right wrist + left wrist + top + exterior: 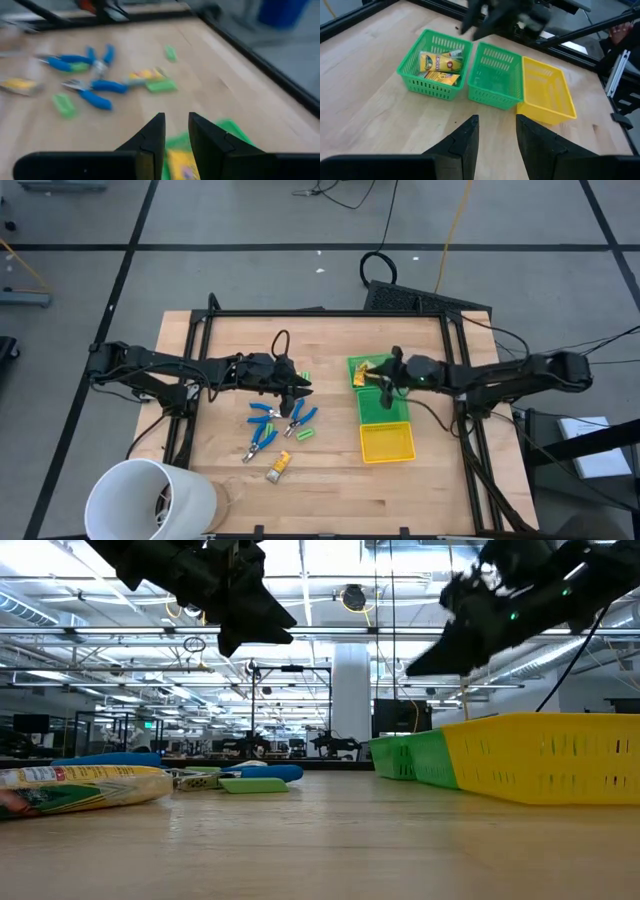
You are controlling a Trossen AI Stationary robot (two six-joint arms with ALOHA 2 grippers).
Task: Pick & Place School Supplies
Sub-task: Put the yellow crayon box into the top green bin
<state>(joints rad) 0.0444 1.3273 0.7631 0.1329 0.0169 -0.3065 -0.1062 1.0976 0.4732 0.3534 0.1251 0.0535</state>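
Over the right side of the desk (330, 490), find the right gripper (176, 131) above the end green bin (427, 87), fingers narrowly parted and pinching nothing. Toward the middle, find the left gripper (497, 131) above the loose supplies, fingers likewise spread with nothing between them.

Risks, as judgements only:
- Could close on two items at once: pliers (262, 412) and green pieces (303, 434) lie crowded together left of the middle, some touching.
- Might pinch a plier by one handle only and let it swing or drop short of a bin.
- Could push a green piece sideways instead of lifting it, given how low and small it looks.
- May sort into the wrong bin: all three stand side by side, walls touching.
- Could bring the arms together if both reach for the middle at once.
- Should also watch the bucket (150, 498) at the left corner, close to the left arm's sweep.

Counts:
- Bins: three, namely two green and one yellow bin (547, 112); the middle green bin (492, 95) and the yellow one hold nothing.
- Crayon packs: two inside the end green bin, plus at least one loose pack (279, 466) on the desk; possibly a second, hard to tell.
- Pliers: three, all loose.
- Green pieces: three or four, all loose.
- Bucket: one.
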